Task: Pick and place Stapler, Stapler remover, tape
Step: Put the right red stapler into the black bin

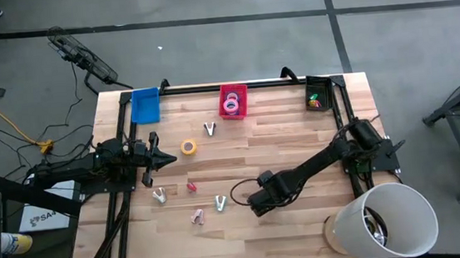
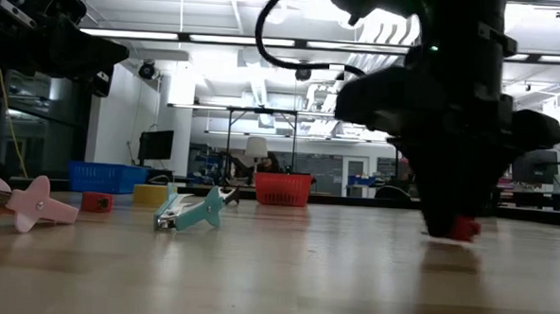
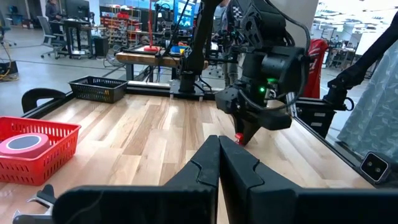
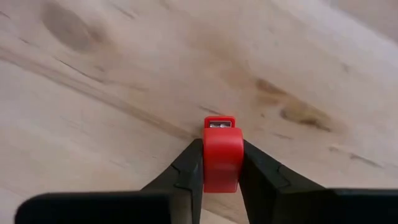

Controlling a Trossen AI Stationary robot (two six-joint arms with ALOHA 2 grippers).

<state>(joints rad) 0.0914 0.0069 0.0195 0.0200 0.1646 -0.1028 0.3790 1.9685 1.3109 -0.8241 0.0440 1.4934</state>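
Observation:
A small red stapler (image 4: 222, 155) is held just above the wooden table near its middle, between the fingers of my right gripper (image 4: 222, 182), which points down and is shut on it (image 1: 257, 203). My left gripper (image 1: 168, 158) hovers shut and level at the table's left, holding nothing. A yellow tape roll (image 1: 188, 147) lies flat close in front of it. A pink tape roll (image 1: 231, 105) sits in the red basket (image 1: 243, 90). Staple removers lie scattered: a white one (image 1: 210, 129), another white one (image 1: 159, 195), a teal one (image 2: 190, 213) and a pink one (image 2: 32, 205). My right gripper pinches the red stapler by its two long sides (image 4: 209, 163) between its two fingers. The fingers come from above, pointing down, and lie across the stapler. One end of the stapler (image 4: 222, 123) sticks out past the fingertips. Its underside looks to be just off the table (image 2: 463, 228).
A blue bin (image 1: 145, 105) and a black basket (image 1: 319, 96) stand along the far edge beside the red basket. A white bucket (image 1: 384, 220) stands at the near right corner. A tiny red piece (image 1: 191, 185) lies left of centre. Black frame rails line both table sides.

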